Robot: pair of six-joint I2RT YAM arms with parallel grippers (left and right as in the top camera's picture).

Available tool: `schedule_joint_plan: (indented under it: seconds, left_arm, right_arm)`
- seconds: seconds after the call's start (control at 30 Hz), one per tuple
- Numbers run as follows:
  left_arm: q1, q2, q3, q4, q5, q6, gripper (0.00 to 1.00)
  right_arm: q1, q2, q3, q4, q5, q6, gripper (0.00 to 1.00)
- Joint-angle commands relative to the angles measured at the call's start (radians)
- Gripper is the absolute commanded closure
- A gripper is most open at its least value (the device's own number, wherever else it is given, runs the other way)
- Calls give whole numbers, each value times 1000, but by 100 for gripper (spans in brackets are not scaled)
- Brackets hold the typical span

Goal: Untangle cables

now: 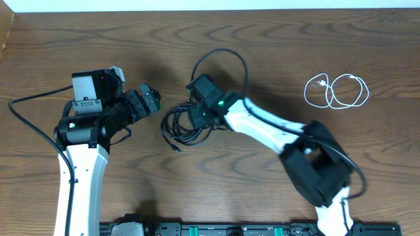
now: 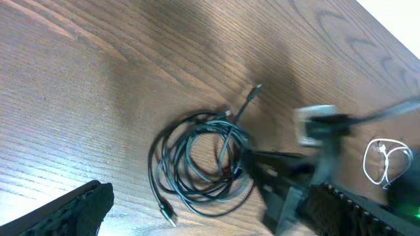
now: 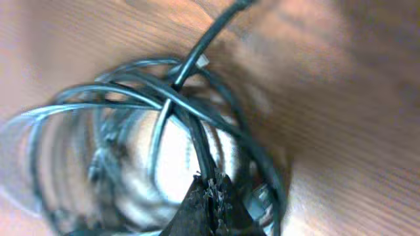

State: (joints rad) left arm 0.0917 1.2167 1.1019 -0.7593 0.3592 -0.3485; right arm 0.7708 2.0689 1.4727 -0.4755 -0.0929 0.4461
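A bunch of black cables (image 1: 186,124) lies coiled and tangled at the middle of the table; it also shows in the left wrist view (image 2: 197,164) with loose plug ends. My right gripper (image 1: 200,113) sits on the bunch's right side and is shut on one black strand (image 3: 197,141), the fingertips pinched together (image 3: 211,193). My left gripper (image 1: 151,98) is open and empty, just left of the bunch and apart from it. A white cable (image 1: 336,90) lies by itself in loops at the far right, also seen in the left wrist view (image 2: 388,160).
The wooden table (image 1: 275,39) stretches back to a white far edge. My right arm's own thick black wire (image 1: 223,56) arcs above the bunch. A black rail (image 1: 216,229) runs along the front edge.
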Motion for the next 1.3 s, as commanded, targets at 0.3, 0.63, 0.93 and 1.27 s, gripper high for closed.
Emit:
schedule_joint_plan:
  seconds: [0.3, 0.63, 0.93, 1.27]
  left_arm:
    - [3, -1, 13, -3, -13, -8, 0]
    - [3, -1, 13, -3, -13, -8, 1]
    - [3, -1, 13, -3, -13, -8, 1]
    - [3, -1, 13, -3, -13, -8, 1]
  right_arm:
    - [-43, -254, 5, -80, -153, -277, 99]
    - [-45, -221, 5, -193, -149, -302, 99]
    - [-46, -221, 5, -206, -145, -302, 99]
    - [-46, -221, 5, -205, -145, -302, 99]
